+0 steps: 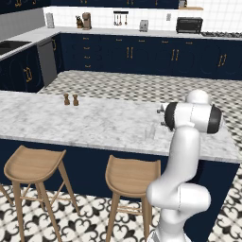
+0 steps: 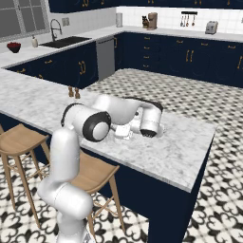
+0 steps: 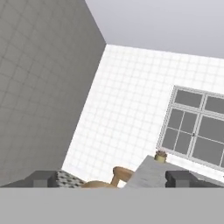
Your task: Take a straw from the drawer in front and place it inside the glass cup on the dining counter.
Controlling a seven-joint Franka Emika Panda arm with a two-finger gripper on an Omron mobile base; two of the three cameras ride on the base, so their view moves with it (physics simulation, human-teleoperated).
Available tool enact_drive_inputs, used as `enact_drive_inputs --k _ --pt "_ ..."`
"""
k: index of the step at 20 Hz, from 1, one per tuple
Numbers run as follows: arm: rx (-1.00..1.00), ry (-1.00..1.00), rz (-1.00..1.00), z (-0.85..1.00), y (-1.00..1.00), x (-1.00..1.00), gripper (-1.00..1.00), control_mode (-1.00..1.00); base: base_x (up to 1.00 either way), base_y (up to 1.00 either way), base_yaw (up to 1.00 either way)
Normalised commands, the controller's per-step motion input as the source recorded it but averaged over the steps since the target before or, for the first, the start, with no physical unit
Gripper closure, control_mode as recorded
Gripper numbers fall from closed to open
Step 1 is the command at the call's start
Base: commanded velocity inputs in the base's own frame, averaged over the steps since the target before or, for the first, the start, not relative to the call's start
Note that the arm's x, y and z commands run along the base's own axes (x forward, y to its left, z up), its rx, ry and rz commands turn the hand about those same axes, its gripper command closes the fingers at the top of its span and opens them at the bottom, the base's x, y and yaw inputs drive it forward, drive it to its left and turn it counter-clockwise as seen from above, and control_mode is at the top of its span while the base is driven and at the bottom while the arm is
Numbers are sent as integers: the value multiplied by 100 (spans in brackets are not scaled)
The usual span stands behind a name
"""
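The long dining counter [image 1: 71, 125], a slab of white-grey veined marble on a flat navy blue base, runs across the room with a smooth, faintly mottled top and a square-cut edge. Around it the floor is patterned tile [image 1: 142, 87], small dark-and-pale checks on the far side, bolder black-and-white flourishes near the stools. Behind stands a run of navy cabinets with brass handles [image 1: 127, 52] under a pale worktop, with a black toaster oven [image 1: 189, 24] sitting boxy on top. The white glossy robot arm with dark joint bands [image 1: 182, 156] rises in rounded, tubular segments and bends over the counter's near edge. Two round wooden stools with dished seats and splayed legs [image 1: 130, 177] stand tucked against the navy base. The two-finger gripper [image 3: 113, 179] shows in the hand view as two small dark blocky tips standing wide apart, with nothing between them; that view looks across to a white tiled wall and a grey-framed window [image 3: 194, 129]. The small clear glass cup [image 1: 150, 133], plain and handleless, stands upright on the marble just beside the arm's wrist, so faint that I cannot tell whether anything is inside it. Well apart to its left, two small brown turned shakers [image 1: 71, 99] stand side by side.
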Motion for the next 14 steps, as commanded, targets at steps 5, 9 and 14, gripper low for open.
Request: enact_drive_inputs --k 5,9,14 --pt "-6 -6 -15 81 -2 -29 -100 -100 0 0 0" --pt "-12 -3 -14 91 2 -33 -100 -100 0 0 0" --pt "-18 -1 -13 87 24 -25 -100 -100 0 0 0"
